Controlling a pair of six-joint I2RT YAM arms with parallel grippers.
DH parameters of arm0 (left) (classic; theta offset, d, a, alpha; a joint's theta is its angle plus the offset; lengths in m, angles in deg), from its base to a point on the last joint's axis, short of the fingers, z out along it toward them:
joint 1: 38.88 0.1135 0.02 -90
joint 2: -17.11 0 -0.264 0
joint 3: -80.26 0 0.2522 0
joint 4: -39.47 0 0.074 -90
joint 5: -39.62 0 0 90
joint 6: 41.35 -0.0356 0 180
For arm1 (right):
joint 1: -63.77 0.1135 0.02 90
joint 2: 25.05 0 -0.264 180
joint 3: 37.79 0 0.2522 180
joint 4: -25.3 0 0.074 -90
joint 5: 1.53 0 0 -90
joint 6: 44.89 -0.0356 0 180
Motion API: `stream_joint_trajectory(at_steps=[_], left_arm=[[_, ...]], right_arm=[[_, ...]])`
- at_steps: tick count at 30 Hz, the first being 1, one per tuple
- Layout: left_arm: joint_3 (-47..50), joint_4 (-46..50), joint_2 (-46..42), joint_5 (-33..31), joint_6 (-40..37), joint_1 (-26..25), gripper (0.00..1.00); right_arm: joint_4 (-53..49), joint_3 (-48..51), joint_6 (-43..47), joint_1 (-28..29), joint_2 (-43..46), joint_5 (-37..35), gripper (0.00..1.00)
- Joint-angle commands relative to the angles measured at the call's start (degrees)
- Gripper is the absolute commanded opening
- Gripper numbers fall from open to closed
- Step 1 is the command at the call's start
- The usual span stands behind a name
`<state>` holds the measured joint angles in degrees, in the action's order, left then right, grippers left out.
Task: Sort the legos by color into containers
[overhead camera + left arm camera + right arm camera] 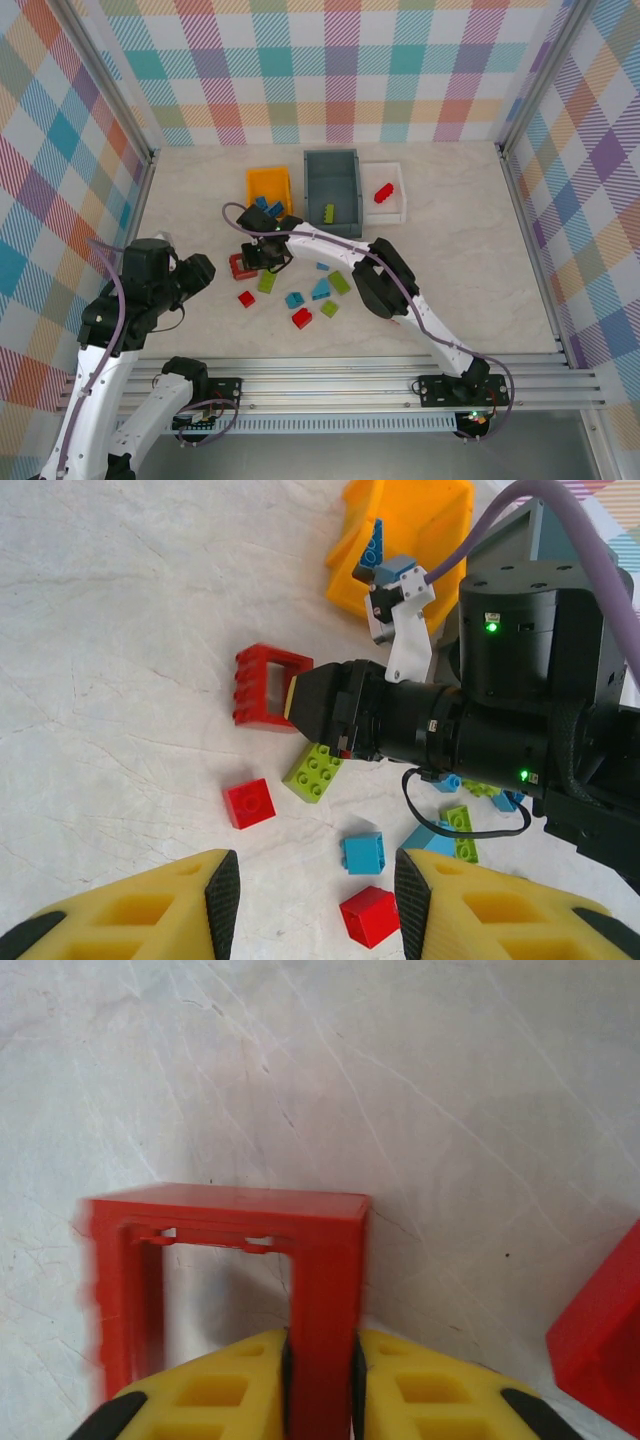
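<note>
Left of the loose legos, the right gripper is pinching the hollow red square by one wall — off-centre, risking it swinging loose.

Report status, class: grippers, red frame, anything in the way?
Right gripper shut on red frame, one side. Left gripper open, empty. Green brick close beside frame.

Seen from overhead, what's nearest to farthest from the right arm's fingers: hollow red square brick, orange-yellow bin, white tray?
1. Hollow red square plastic brick, pinched between the right arm's fingers.
2. Orange-yellow plastic bin, just behind.
3. White plastic tray, back right.
</note>
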<state>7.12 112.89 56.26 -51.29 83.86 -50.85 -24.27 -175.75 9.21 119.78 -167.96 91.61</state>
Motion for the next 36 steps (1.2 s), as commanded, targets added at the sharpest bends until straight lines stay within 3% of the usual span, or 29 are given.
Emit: stream_joint_trajectory(at_steps=[1,8,13,19,22,24,27,30,36], left_arm=[[0.1,-0.7,-0.1,1.0,0.1,0.4,0.46],[-2.3,-0.9,1.0,2.3,-0.8,0.4,0.47],[-4.8,-5.0,4.3,9.9,-1.0,0.4,0.47],[-8.7,-15.0,12.0,21.0,2.6,-2.0,0.45],[-13.8,-17.1,19.9,17.4,2.7,-10.8,0.45],[-18.0,-18.1,25.9,11.8,1.4,-18.4,0.45],[-22.4,-21.1,33.8,7.1,1.3,-25.0,0.45],[-25.0,-24.4,39.8,3.4,1.5,-29.1,0.44],[-26.5,-28.3,46.3,1.7,2.4,-32.5,0.44]], right_arm=[[-0.8,-1.8,-0.1,0.4,0.1,0.1,0.18],[0.5,3.8,1.4,1.4,10.8,-6.3,0.12],[1.0,14.1,2.5,-0.5,25.5,-12.8,0.11],[-1.0,29.8,4.4,-12.6,44.1,-15.6,0.12],[-1.3,35.0,6.6,-21.0,49.4,-14.5,0.12],[-2.6,35.3,8.4,-26.0,49.9,-14.9,0.12],[-4.6,33.3,10.5,-31.3,47.1,-16.0,0.12],[-6.6,29.5,12.7,-34.0,41.7,-19.1,0.12],[-8.8,20.3,15.8,-36.0,29.3,-22.0,0.11]])
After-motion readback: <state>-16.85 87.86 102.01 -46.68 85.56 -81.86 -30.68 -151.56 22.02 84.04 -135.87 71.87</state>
